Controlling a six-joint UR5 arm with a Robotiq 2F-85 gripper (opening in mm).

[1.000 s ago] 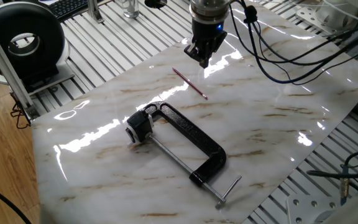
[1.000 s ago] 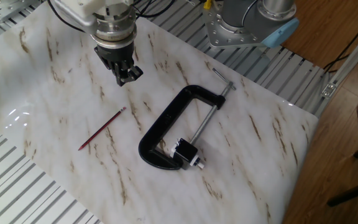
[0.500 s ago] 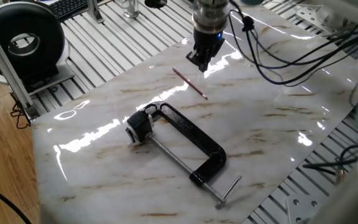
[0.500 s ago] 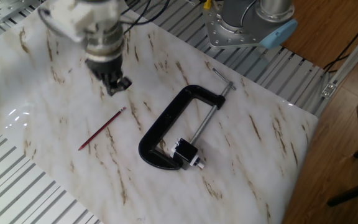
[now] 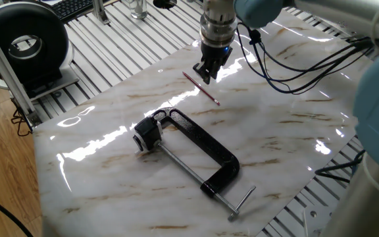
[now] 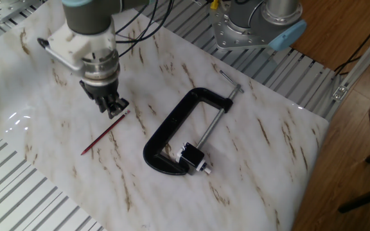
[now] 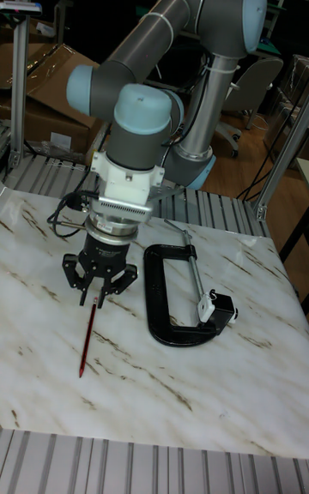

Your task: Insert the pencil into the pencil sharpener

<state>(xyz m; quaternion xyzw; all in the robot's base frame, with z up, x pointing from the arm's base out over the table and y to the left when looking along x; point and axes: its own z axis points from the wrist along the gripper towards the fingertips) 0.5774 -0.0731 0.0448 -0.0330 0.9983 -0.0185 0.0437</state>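
The pencil (image 5: pixel 202 90) (image 6: pixel 103 135) (image 7: pixel 86 341) is a thin red-pink stick lying flat on the marble board. My gripper (image 5: pixel 204 74) (image 6: pixel 112 110) (image 7: pixel 93 297) points straight down over the pencil's end nearer the clamp. Its fingers are slightly apart and hold nothing. The pencil sharpener (image 5: pixel 147 135) (image 6: pixel 193 158) (image 7: pixel 217 307), a small black block with a pale face, sits against the jaw end of the black C-clamp (image 5: pixel 202 148) (image 6: pixel 172 128) (image 7: pixel 163 297), well away from the gripper.
The marble board (image 5: pixel 288 131) lies on a slatted metal table. A round black device (image 5: pixel 25 43) stands past the board's left corner. Cables (image 5: pixel 295 66) trail from the wrist across the board's far side. The arm's base (image 6: pixel 255 25) is mounted behind the clamp.
The gripper has moved down and across the board from beyond the pencil until it is over the pencil's end. Pencil, clamp and sharpener have not moved.
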